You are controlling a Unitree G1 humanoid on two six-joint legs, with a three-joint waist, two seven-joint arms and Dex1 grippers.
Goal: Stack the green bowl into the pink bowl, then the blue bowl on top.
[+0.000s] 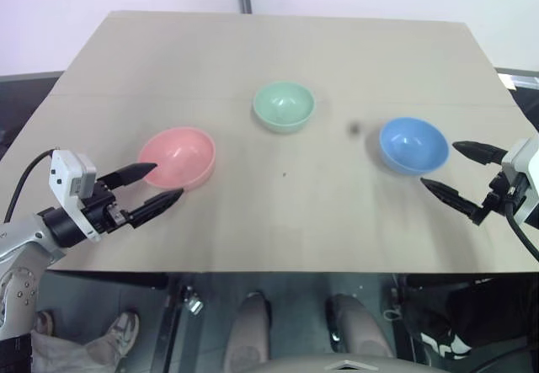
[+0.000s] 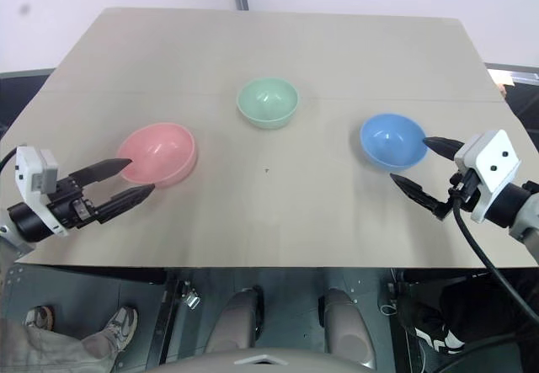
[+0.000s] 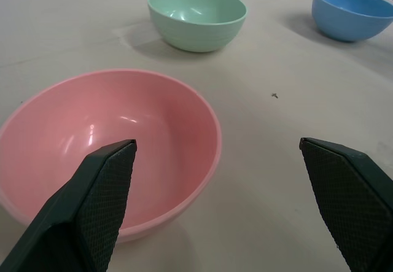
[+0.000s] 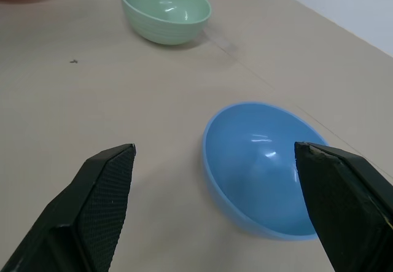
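Nothing stacked yet, all three bowls sit apart and upright on the table [image 1: 337,221]

Key relation: green bowl [image 1: 284,105] is at table centre, further from the robot than the other two, roughly between the two hands but ahead of both. From the left hand [image 1: 153,186] it lies forward and to the right, past the pink bowl [image 1: 177,157]; from the right hand [image 1: 459,173] it lies forward and to the left, past the blue bowl [image 1: 413,145]. Neither hand is clearly nearer, maybe left by a bit; my call is left takes green since pink is right beside it

Left hand: fingers spread wide, holding nothing, tips just short of the pink rim. Right hand: same, wide open and empty, straddling the near-right side of the blue bowl without touching as far as I can tell

Green bowl: small, round, pale mint, smooth plastic, faint rings on the outer wall, empty, same size as the others, no long axis so any rim approach works
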